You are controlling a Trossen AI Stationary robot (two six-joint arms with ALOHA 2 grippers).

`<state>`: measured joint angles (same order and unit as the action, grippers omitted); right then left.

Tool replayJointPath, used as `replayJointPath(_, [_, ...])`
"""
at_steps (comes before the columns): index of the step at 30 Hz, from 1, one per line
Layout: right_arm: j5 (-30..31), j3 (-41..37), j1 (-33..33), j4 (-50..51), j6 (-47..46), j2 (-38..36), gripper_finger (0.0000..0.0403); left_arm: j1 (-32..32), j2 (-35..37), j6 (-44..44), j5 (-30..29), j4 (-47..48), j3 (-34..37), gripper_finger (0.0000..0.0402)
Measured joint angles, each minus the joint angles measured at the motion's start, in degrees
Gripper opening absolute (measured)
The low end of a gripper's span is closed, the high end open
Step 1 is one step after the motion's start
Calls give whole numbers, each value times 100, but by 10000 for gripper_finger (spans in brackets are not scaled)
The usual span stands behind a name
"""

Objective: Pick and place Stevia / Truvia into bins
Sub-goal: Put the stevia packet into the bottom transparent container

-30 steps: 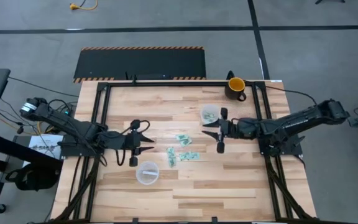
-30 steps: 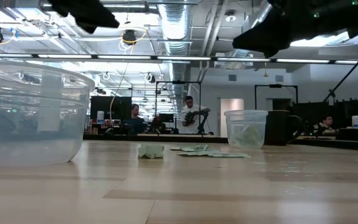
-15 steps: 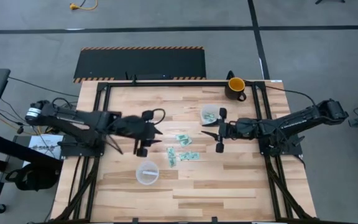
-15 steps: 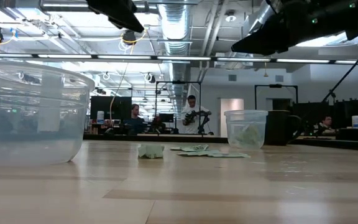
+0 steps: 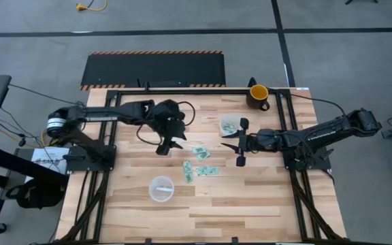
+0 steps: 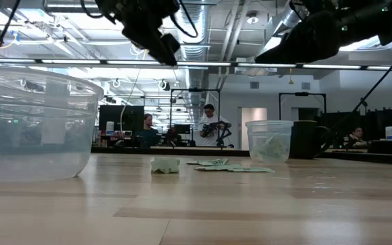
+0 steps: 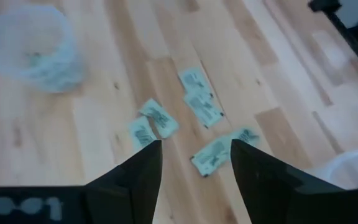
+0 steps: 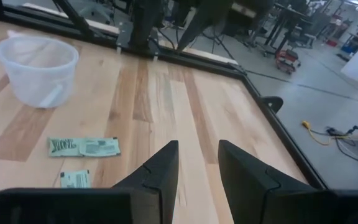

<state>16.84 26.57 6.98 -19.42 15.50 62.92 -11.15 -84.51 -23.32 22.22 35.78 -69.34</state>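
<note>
The left tool (image 5: 171, 138) is spread, empty. The sachets (image 5: 200, 162) are scattered mid-bench, at four o'clock from it. The right tool (image 5: 235, 146), parted and empty, is positioned equally near them.

Left wrist view blurred; far cup (image 7: 31, 46) contents unclear; near cup (image 7: 353, 174) edge-cropped.

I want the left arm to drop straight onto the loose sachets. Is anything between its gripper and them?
Nothing visible. The left gripper hangs open above the table, beside the sachets; its wrist view shows them lying on bare wood past the fingers. Both cups sit off to the sides.
</note>
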Motion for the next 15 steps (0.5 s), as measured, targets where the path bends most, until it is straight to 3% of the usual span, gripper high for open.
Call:
replayJointPath(10, [-1,0,0,185,-45,2,108,186,-647,-534,79,435,-7,172])
replayJointPath(15, [0,2,0,188,-45,2,108,342,-668,-922,-594,493,-7,172])
